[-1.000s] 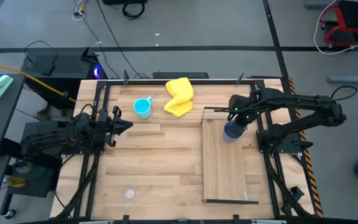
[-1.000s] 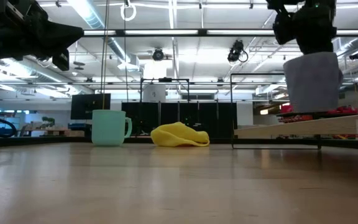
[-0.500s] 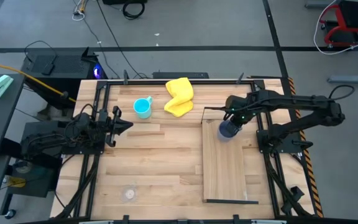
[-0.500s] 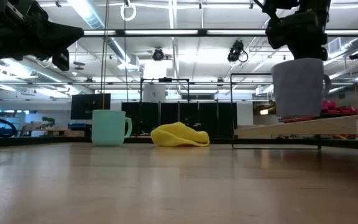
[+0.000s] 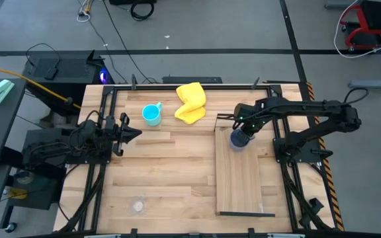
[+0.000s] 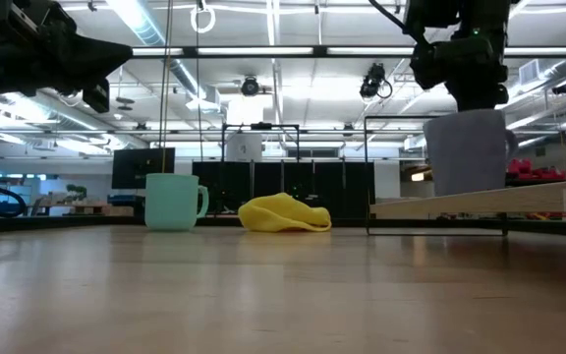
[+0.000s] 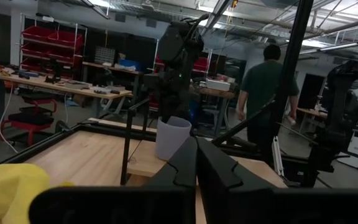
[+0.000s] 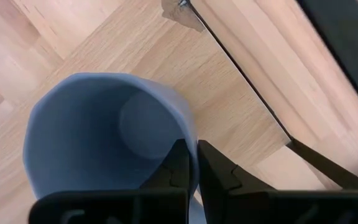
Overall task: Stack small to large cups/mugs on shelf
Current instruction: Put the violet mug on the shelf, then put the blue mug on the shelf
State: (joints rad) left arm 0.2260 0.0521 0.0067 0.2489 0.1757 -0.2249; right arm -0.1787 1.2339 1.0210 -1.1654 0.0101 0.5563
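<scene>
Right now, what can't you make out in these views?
- Grey-blue mug: its handle shows only in part; the right gripper covers the rim in the high view.
- Mug base against the shelf: in the low view, contact is unclear.
- Clear cup: too small in the high view for detail.

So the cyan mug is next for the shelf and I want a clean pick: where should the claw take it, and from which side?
Grip the cyan mug by its rim wall from straight above. It stands upright with its mouth open. Keep off the handle, which sticks out toward the yellow cloth; the opposite side looks freest.
</scene>
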